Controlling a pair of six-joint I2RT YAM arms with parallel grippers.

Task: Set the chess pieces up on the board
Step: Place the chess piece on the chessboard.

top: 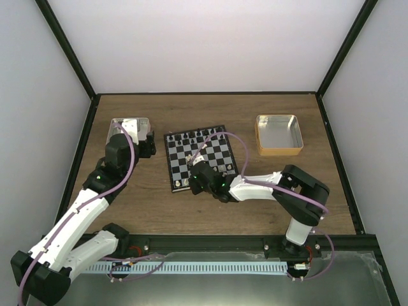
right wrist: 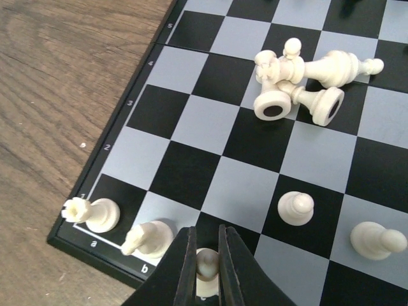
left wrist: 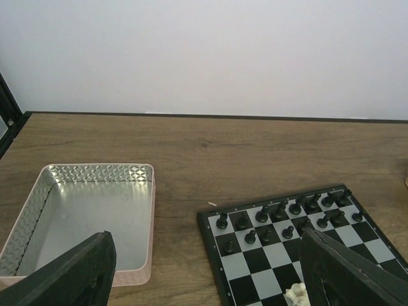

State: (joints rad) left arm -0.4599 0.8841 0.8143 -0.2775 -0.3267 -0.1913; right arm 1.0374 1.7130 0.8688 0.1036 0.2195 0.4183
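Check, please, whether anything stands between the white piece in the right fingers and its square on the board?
Nothing visible does. The right fingers pinch the white piece directly over a near-row square; the white knight stands close beside it.

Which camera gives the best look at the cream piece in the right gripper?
Right wrist. It looks down on the cream piece, pinched in the right gripper on the first row of the board. In the top external view the gripper itself covers it; the left wrist view takes in only the board's other end.
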